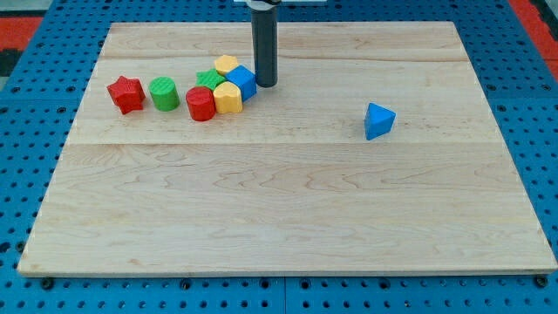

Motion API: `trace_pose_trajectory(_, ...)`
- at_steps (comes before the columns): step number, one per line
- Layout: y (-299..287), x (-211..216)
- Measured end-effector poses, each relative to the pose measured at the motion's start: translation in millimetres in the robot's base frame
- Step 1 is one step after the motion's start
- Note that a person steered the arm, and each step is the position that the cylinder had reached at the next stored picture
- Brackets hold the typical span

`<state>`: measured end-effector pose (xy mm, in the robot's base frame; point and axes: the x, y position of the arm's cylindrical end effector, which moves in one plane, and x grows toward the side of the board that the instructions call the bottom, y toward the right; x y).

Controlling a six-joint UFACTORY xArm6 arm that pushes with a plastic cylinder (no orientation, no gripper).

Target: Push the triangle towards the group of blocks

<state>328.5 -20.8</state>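
A blue triangle block (378, 120) lies alone on the wooden board at the view's right. The group sits at the upper left: a red star (126, 93), a green cylinder (163, 93), a red cylinder (200, 104), a yellow block (228, 98), a blue cube (241, 82), a green block (209, 80) and a yellow block (227, 64) behind them. My tip (266, 84) stands just right of the blue cube, almost touching it, far to the left of the triangle.
The wooden board (288, 218) lies on a blue pegboard table (26, 105). The rod comes down from the view's top edge.
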Motion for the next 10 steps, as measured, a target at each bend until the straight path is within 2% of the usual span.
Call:
trace_pose_trajectory(1,61.8,0.0)
trace_pose_trajectory(2,186.2,2.6)
trace_pose_trajectory(3,240.1,65.3)
trace_pose_trajectory(4,189.5,93.9)
trace_pose_trajectory(5,139.0,94.4)
trace_pose_trajectory(6,136.3,93.8)
trace_pose_trajectory(8,142.1,62.7)
trace_pose_trajectory(10,84.6,60.7)
